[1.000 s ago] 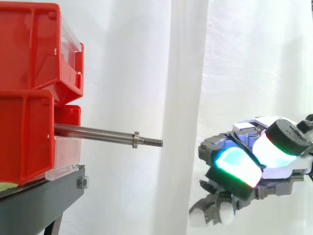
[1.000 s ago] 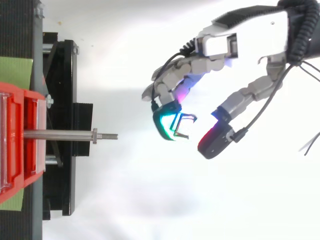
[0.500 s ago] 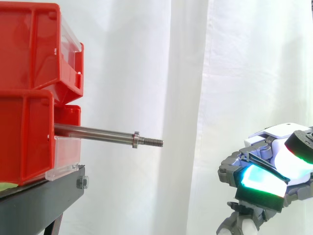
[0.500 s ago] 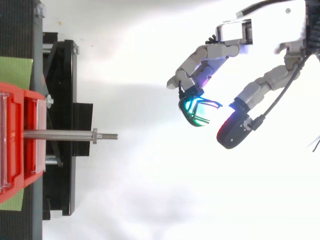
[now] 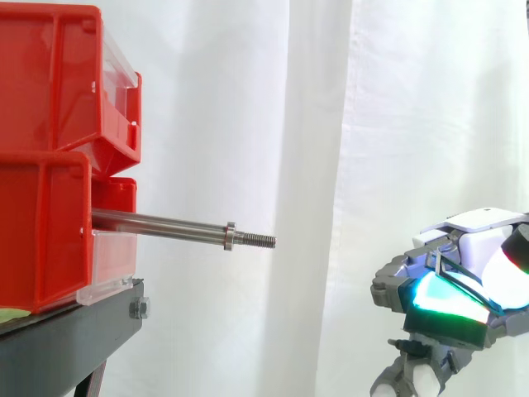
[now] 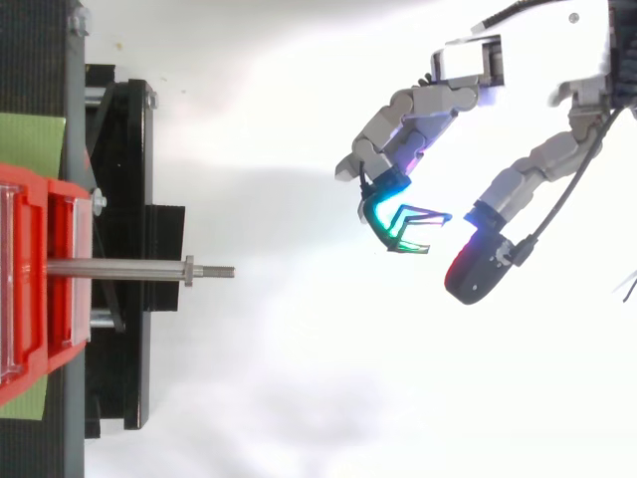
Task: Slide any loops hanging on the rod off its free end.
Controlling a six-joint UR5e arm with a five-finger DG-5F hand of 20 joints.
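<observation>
In the side view we see the steel rod (image 5: pixel 165 225) sticking out of the red bins (image 5: pixel 50 149) at 9 o'clock. The hand (image 5: pixel 450 298) is low at 4 o'clock, well apart from it. From the top, the rod (image 6: pixel 119 268) points toward 3 o'clock. The hand (image 6: pixel 528 60) is at 2 o'clock with a thin loop (image 6: pixel 423 214) against it, and we cannot tell whether the hand grips that loop.

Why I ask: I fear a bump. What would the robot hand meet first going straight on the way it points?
The robot hand sits lower than the rod, so probably the black stand below it; depth is unclear.
</observation>
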